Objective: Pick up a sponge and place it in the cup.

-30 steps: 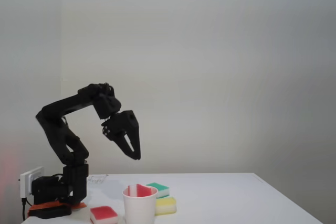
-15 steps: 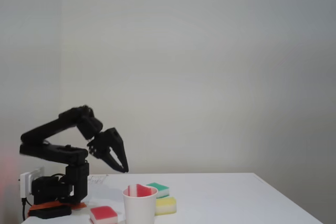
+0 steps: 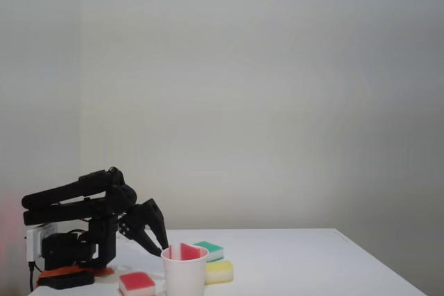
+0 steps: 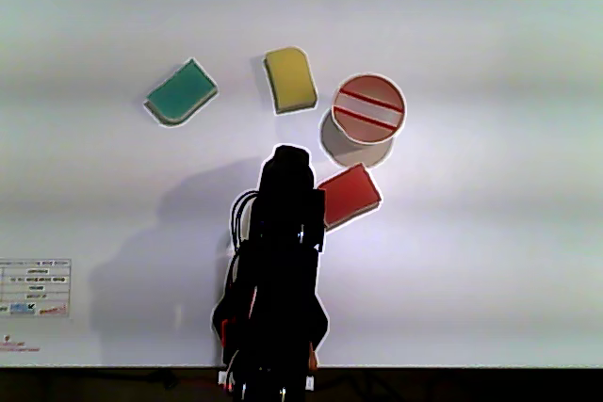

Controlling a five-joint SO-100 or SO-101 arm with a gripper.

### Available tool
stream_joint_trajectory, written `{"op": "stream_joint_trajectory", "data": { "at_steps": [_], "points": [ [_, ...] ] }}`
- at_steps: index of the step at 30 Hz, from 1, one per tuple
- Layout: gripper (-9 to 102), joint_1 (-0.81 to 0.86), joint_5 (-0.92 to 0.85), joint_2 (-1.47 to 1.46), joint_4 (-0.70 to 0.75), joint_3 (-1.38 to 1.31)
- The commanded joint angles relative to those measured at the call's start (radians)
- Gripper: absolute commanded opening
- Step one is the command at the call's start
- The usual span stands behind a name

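Cup (image 4: 368, 109) on the counter (image 4: 490, 261), holding a red-and-white sponge (image 4: 368, 110) upright. Second red sponge (image 4: 350, 194) lies just beside the cup; yellow sponge (image 4: 289, 79) and green sponge (image 4: 182, 93) lie farther off. Hand (image 3: 154, 238), fingers slightly parted and empty, is lowered near the cup.
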Motion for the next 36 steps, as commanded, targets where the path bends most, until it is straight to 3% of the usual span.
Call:
{"op": "stream_joint_trajectory", "data": {
  "at_steps": [1, 18, 36],
  "points": [
    [0, 0.009, -0.017, 0.017, 0.011, 0.009],
    [0, -0.012, -0.003, 0.018, 0.324, 0.009],
    [0, -0.040, -0.017, 0.018, 0.336, 0.009]
  ]
}}
